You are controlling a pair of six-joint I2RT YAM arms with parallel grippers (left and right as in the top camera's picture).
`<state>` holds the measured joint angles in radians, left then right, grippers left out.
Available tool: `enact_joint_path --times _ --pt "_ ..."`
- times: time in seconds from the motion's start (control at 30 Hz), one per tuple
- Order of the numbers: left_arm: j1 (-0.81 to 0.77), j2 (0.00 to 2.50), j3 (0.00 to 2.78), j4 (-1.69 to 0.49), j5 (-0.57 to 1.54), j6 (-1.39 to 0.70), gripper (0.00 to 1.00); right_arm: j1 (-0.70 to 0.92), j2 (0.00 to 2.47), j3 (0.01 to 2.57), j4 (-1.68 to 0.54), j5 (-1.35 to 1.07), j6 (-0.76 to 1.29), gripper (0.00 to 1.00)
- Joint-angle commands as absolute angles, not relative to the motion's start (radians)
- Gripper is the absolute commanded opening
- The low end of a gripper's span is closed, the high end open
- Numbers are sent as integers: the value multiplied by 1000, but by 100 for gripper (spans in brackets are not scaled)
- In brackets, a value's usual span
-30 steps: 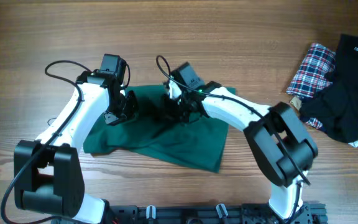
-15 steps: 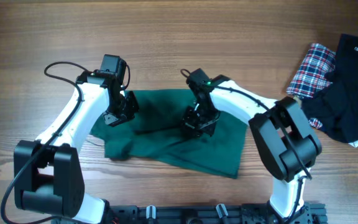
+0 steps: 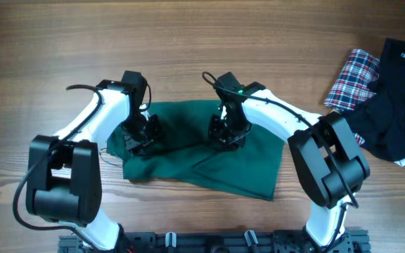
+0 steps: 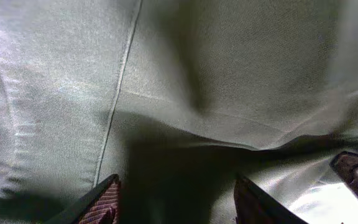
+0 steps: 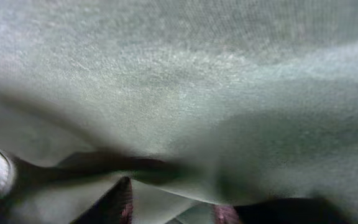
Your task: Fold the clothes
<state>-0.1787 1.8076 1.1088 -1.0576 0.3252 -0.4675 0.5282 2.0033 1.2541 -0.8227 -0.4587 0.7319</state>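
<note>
Clothes (image 3: 202,158) part-folded by worktop (image 3: 48,42) near edge | left gripper (image 3: 138,137) parted, empty, low on clothes | right gripper (image 3: 227,133) likewise | probably positioned to regrasp.

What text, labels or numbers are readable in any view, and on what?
None readable.
Clothes: plain green, no print in any view.
Black garment: small pale specks, too small to read.
Plaid cloth: pattern only, no text.
</note>
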Motion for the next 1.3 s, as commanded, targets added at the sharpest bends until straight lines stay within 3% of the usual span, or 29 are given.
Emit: enact_joint_path --times 0.0,0.27,0.33,0.43,0.57,0.77,1.0,1.1,1.27 --pt "-178 1814 1020 -1024 348 -443 60 484 2004 1312 -871 -393 630 32" --pt "-128 1814 961 -956 336 -460 64 473 1972 1410 -936 -400 523 54" --pt "-79 1814 961 -953 316 -459 63 469 1972 1410 -937 -400 523 54" --pt "-4 1810 963 -962 317 -448 53 463 1972 1410 -936 -389 522 58" --pt "31 1773 998 -963 313 -430 54 450 1972 1410 -931 -380 509 72" --pt "96 1761 1066 -940 255 -477 56 416 1972 1410 -931 -327 497 85" --pt "285 1761 1066 -881 242 -488 54 392 1972 1410 -928 -321 472 88" --pt "363 1761 1066 -884 246 -484 55 392 1972 1410 -902 -320 448 94" --pt "358 1762 1066 -886 283 -453 68 392 1972 1410 -867 -321 445 99"
